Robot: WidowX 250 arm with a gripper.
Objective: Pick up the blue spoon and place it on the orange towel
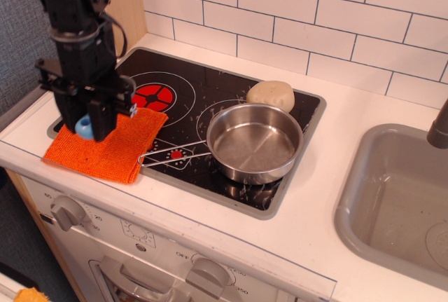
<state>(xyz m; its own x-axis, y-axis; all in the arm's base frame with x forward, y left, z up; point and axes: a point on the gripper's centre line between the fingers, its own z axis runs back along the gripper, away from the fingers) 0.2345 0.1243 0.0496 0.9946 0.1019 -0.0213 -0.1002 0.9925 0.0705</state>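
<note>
My gripper (85, 128) hangs over the left part of the orange towel (115, 149), which lies on the stove's front left corner. The fingers (102, 118) are shut on the blue spoon (84, 127); only a light-blue piece of it shows between them, low over the cloth or touching it. Its grey bowl is partly hidden by the gripper.
A steel pan (254, 142) with a long wire handle sits on the black cooktop (203, 99), right of the towel. A beige dough-like lump (271, 95) lies behind the pan. A grey sink (402, 197) is at the right. A wooden post stands behind the arm.
</note>
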